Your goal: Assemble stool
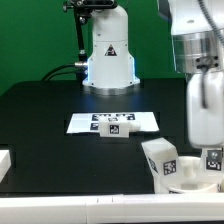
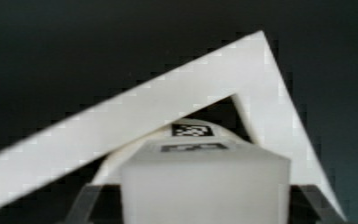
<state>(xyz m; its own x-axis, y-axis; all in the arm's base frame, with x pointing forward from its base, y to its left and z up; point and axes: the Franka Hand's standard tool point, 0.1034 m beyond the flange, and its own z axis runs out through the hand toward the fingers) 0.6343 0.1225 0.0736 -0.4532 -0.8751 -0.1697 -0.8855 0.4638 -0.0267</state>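
Green wall behind, black desk (image 1: 40, 110) below, with the marker board (image 1: 115, 122) lying flat near the middle and a small lone block (image 1: 117, 133) at its front edge. We find the stool's parts at the exterior view's right, near the front. A tagged white piece (image 1: 163, 160) stands fixed in a rounded part there, and the arm (image 1: 200, 60) reaches down just beside it.

From the wrist we see the jaws closed on a leg (image 2: 194, 185) — its white body fills the gap between them, long axis running straight out from the jaws. Directly beyond its end sits a rounded part (image 2: 194, 131) with a tag, touching it; we cannot tell whether that is the seat. Both lie inside the corner of a white rail (image 2: 176, 85).

We judge that the coming move is to let go of the held leg, which already stands in the rounded part beyond it.
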